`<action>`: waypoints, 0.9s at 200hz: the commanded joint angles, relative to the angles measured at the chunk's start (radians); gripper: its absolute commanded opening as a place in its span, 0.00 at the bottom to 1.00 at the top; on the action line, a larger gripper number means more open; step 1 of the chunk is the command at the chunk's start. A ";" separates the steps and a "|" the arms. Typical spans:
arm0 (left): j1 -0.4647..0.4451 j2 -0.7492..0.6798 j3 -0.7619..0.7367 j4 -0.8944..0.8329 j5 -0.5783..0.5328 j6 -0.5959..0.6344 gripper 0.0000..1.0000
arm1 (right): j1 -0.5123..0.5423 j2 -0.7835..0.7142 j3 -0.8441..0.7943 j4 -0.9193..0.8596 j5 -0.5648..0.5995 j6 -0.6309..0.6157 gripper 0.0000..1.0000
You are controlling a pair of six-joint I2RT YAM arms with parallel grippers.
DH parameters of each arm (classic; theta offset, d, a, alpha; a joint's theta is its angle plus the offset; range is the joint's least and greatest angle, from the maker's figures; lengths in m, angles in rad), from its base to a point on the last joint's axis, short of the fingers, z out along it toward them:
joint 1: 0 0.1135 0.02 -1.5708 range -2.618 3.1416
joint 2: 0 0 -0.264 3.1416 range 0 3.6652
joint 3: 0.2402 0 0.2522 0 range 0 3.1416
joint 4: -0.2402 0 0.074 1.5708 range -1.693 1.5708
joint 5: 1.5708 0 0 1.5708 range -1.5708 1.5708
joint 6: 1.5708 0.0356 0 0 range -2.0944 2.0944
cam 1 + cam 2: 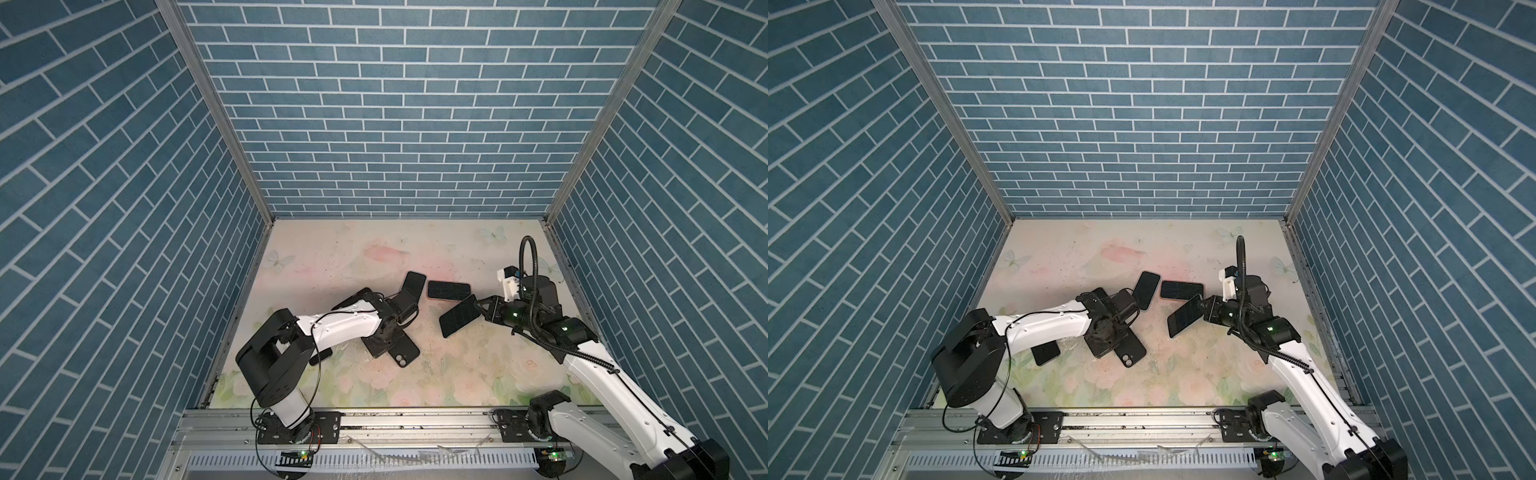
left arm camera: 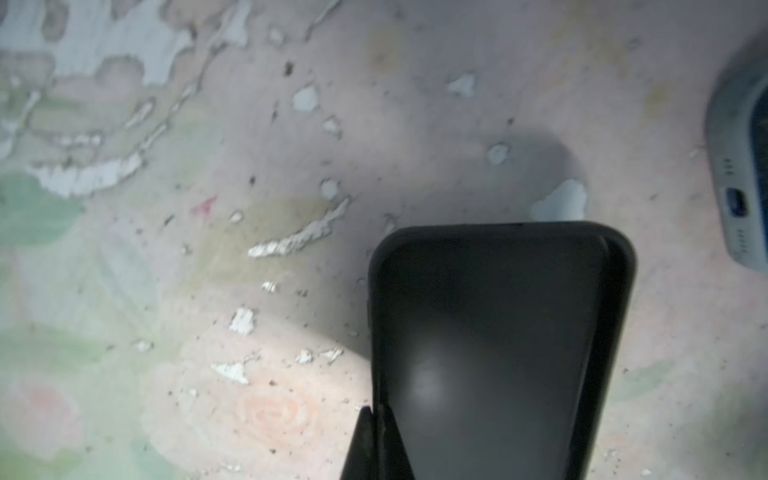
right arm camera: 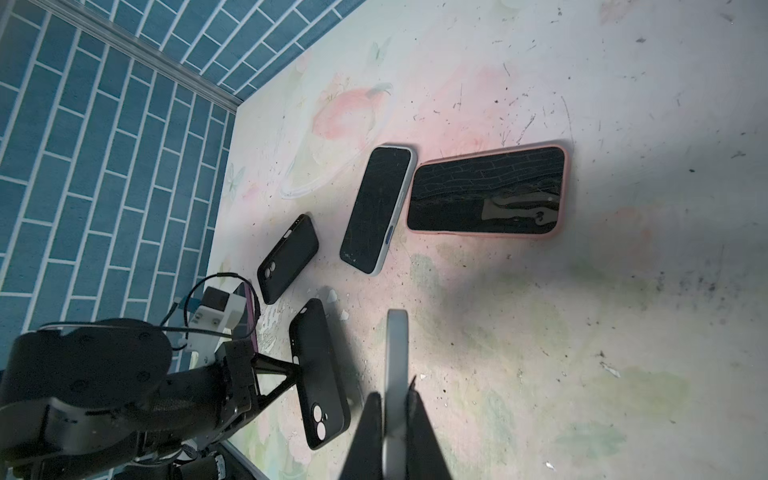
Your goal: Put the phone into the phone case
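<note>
Your left gripper (image 2: pixel 376 419) pinched the black case (image 2: pixel 498 332) by its wall; your right gripper (image 3: pixel 395 399) clamped the phone (image 1: pixel 459 316), tilted, near that case. You needed one corner seated first.

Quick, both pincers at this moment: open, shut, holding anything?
Left pincer: closed on the rim of the black phone case.
Right pincer: closed on the phone, gripped by its edge.
</note>
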 commanded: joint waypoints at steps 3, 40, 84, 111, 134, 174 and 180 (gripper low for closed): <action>-0.023 0.030 0.025 -0.064 0.013 -0.292 0.00 | -0.006 -0.028 0.015 0.055 -0.010 -0.017 0.00; -0.037 0.068 0.020 -0.056 0.068 -0.433 0.00 | -0.009 -0.038 0.008 0.051 -0.017 -0.022 0.00; -0.041 0.041 0.103 -0.186 -0.075 -0.306 0.44 | -0.015 -0.045 0.009 0.040 -0.021 -0.027 0.00; -0.020 0.044 0.201 -0.311 -0.101 0.035 0.68 | -0.018 -0.035 0.016 0.043 -0.023 -0.030 0.00; 0.000 0.062 0.258 -0.310 -0.087 0.539 0.70 | -0.021 -0.022 0.023 0.051 -0.027 -0.031 0.00; 0.001 0.016 0.248 -0.377 -0.264 1.132 0.62 | -0.026 -0.008 0.037 0.042 -0.031 -0.036 0.00; 0.002 0.004 0.226 -0.361 -0.267 1.190 0.59 | -0.026 -0.007 0.040 0.040 -0.029 -0.036 0.00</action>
